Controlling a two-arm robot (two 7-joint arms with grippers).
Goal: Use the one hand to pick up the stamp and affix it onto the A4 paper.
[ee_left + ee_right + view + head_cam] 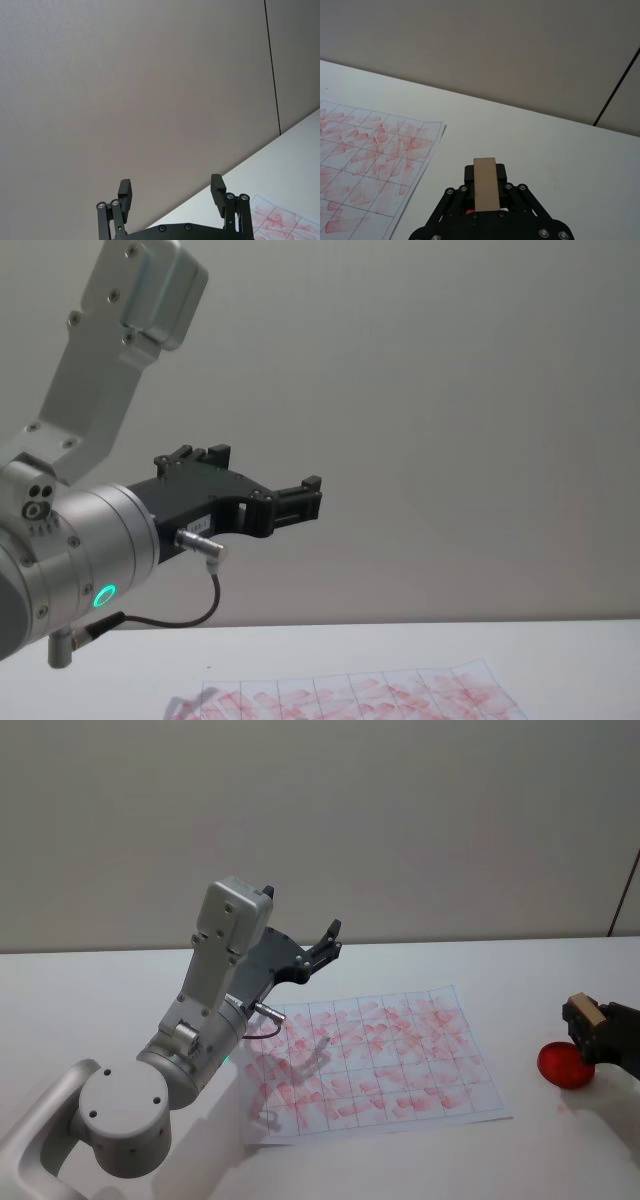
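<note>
Stamp (pixel 486 183) clenched in my right pincer (pixel 485 192).
Smooth beige wooden block; gridded A4 paper (pixel 385 1057) smeared red on the table (pixel 520 970); left pincer (pixel 172 196) spread wide, raised.

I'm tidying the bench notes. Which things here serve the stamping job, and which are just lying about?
In the job:
- right gripper, shut on the stamp
- paper
- probably the red pad, beside that gripper

Not in it:
- left gripper, open, raised above the paper's far left
- table, bearing it all
</note>
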